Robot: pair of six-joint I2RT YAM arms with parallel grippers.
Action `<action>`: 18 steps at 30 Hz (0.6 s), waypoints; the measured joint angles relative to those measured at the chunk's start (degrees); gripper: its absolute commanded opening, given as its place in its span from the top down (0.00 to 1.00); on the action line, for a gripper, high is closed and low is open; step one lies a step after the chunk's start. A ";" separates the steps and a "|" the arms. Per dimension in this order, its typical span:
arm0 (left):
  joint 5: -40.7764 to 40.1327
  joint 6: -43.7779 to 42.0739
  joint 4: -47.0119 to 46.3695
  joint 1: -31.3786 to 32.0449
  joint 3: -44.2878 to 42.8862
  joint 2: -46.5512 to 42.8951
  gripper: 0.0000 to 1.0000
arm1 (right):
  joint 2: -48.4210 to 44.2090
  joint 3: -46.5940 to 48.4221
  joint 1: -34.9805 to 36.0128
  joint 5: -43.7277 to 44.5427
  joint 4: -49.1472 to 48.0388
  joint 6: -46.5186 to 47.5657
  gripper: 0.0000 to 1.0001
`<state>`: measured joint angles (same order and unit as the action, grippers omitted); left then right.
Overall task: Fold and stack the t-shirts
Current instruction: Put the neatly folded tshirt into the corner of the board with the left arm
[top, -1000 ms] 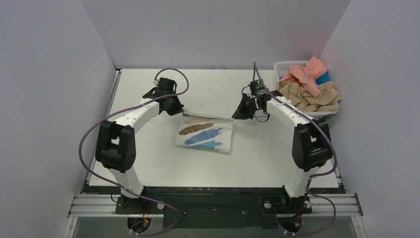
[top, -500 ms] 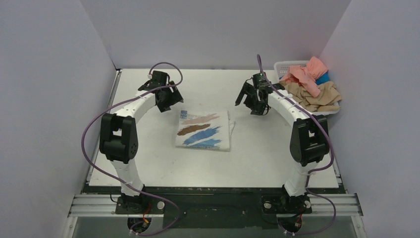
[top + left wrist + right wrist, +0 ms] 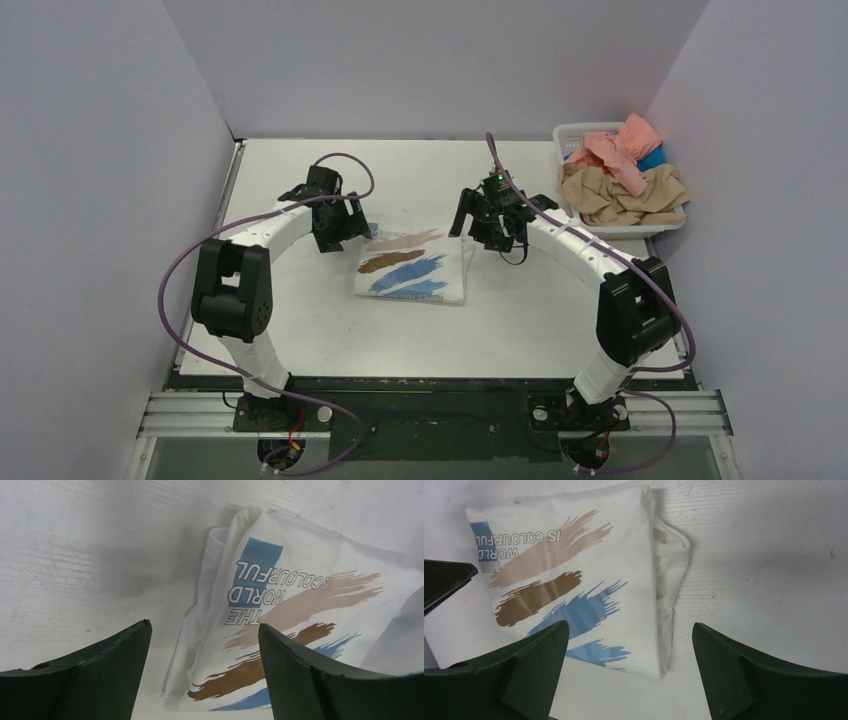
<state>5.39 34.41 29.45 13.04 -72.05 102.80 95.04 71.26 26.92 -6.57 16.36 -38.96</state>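
Observation:
A folded white t-shirt (image 3: 412, 265) with tan, brown and blue brush strokes lies flat mid-table, print up. My left gripper (image 3: 336, 226) hovers open just off its left far corner. In the left wrist view the shirt (image 3: 300, 595) lies below and ahead of the spread left gripper (image 3: 203, 625), with nothing between the fingers. My right gripper (image 3: 480, 226) hangs open over the shirt's right far corner. The right wrist view shows the shirt's folded edge (image 3: 664, 580) under the wide right gripper (image 3: 630, 625). Salmon-pink (image 3: 620, 150), tan (image 3: 620, 198) and blue (image 3: 653, 157) t-shirts are heaped at the far right.
A white lattice basket (image 3: 572, 131) at the far right corner holds the heaped shirts, which spill over its rim. Grey walls close in the table on three sides. A purple cable loops over each arm. The left finger (image 3: 444, 577) shows at the edge of the right wrist view.

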 measured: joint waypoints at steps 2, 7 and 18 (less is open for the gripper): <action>0.55 -0.85 -0.02 0.00 0.28 0.33 0.16 | -0.02 -1.55 0.85 0.68 -0.85 -0.63 0.12; 1.62 -2.16 -0.42 0.11 0.28 3.30 0.48 | -0.70 -6.32 0.87 2.36 -1.81 -1.70 0.12; 2.89 -2.71 -2.51 3.74 -0.04 7.78 1.00 | -7.61 -12.87 -0.44 4.28 -2.05 -1.73 0.12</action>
<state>8.27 31.70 26.94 16.78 -72.10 110.59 87.44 58.39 26.48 -2.28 14.31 -40.69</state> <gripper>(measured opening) 0.109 0.881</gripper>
